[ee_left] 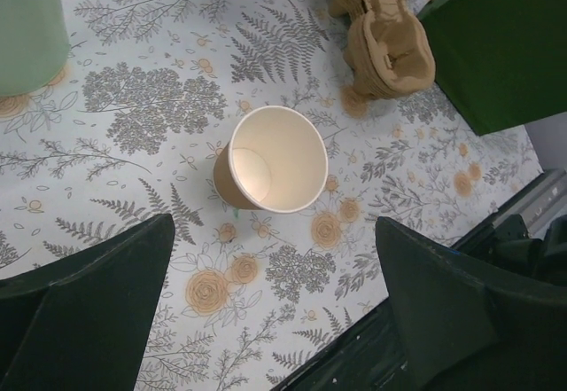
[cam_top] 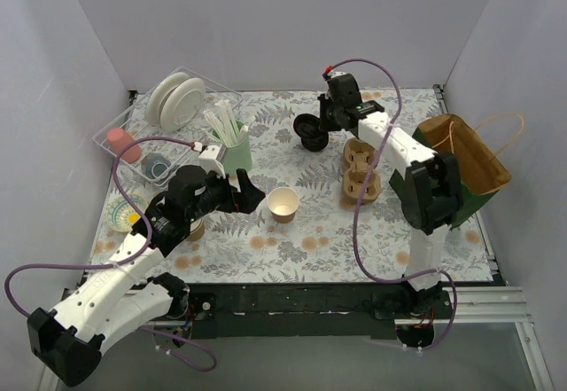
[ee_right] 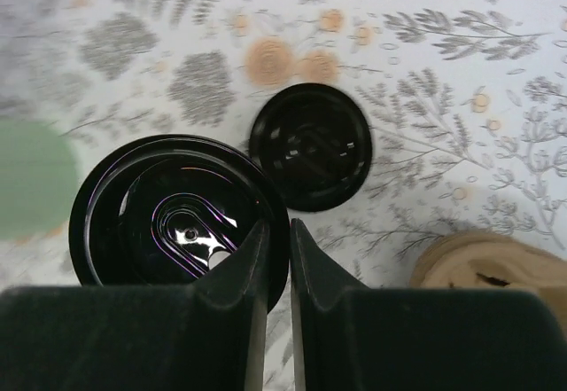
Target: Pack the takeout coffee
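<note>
Open kraft cup (ee_left: 270,160) stands on desk (ee_left: 142,98), left tool (ee_left: 275,231) spread apart near it; right tool (ee_right: 277,240) clamps black lid (ee_right: 168,214) at its rim.

A kraft-brown paper cup (ee_left: 270,162) stands near the middle of the frame on a tablecloth (ee_left: 151,98) printed with grey ferns and orange flowers. Its mouth is open, and the pale inside shows down to the round bottom. The left gripper (ee_left: 273,222) is spread wide. Its two dark fingers (ee_left: 84,307) fill the lower left and lower right corners, and the cup is above the gap between them, touching neither. A mint-green cup (ee_left: 31,27), blurred, is at the upper left edge. A brown pulp carrier (ee_left: 385,41) lies at the top right, just beside a dark green bag (ee_left: 500,45). A metal rail (ee_left: 523,209) runs along the right edge.
</note>
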Available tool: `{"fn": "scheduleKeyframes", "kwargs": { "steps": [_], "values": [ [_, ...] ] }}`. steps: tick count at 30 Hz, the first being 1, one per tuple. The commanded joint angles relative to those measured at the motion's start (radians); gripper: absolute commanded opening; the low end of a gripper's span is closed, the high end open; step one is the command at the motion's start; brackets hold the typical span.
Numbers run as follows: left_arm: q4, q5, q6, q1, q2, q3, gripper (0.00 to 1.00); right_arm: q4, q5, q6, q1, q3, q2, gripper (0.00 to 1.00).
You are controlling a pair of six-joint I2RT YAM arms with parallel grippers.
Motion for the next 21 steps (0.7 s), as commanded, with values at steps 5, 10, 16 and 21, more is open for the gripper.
{"fn": "scheduleKeyframes", "kwargs": {
  "steps": [5,10,16,21],
  "values": [
    [0.079,0.182,-0.004,0.004,-0.092,0.074,0.97,0.291,-0.617,0.137,-0.014,-0.356,-0.479,0.16],
    [0.128,0.253,-0.056,0.004,-0.061,0.121,0.89,0.703,-0.827,0.412,-0.010,-0.659,-0.702,0.15],
    [0.252,0.384,-0.346,0.004,0.025,0.171,0.70,1.242,-0.993,0.636,-0.007,-0.884,-0.845,0.17],
    [0.521,0.468,-0.608,0.004,0.003,0.054,0.60,1.398,-1.020,0.673,0.006,-0.941,-0.909,0.17]
  ]
}}
